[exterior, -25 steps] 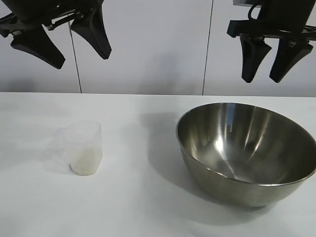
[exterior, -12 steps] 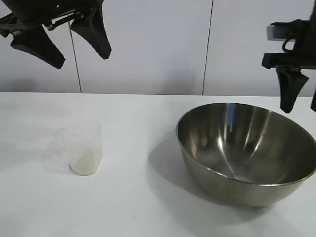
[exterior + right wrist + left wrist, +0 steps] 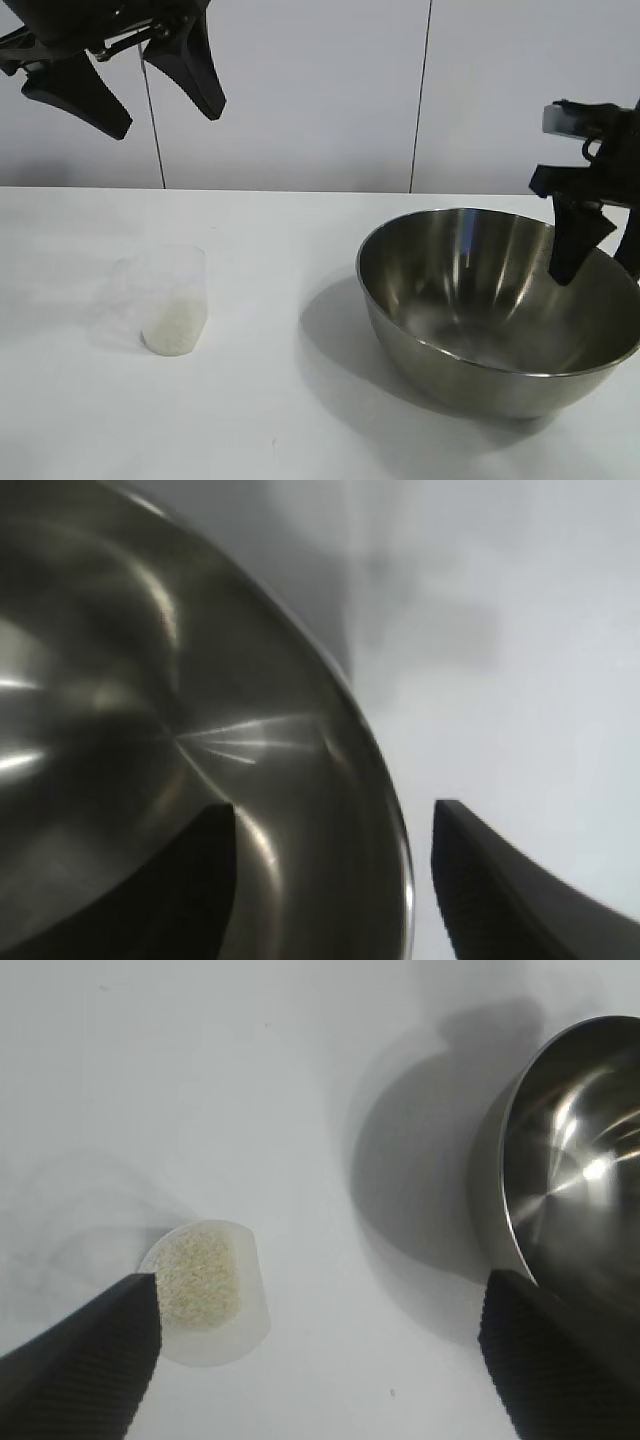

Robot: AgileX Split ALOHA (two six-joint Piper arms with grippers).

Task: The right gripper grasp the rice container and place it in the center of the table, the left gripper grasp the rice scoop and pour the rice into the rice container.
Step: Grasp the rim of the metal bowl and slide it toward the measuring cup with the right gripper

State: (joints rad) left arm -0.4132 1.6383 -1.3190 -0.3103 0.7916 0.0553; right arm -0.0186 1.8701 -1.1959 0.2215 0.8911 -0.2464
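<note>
- The right tool (image 3: 600, 255) hangs over the far right rim of the rice container (image 3: 480, 300), fingers apart and empty: one inside the wall, the other outside, the rim between them.
- To do this grasp well, it should sink until the rim sits deep between the fingers, then close squarely; thin polished steel may slip or tip.
- The container rests on the desk (image 3: 280, 400), right of centre.
- The left tool (image 3: 125, 75) waits high, fingers spread wide; the rice scoop (image 3: 170, 300), holding the rice (image 3: 198, 1278), stands well below it.
</note>
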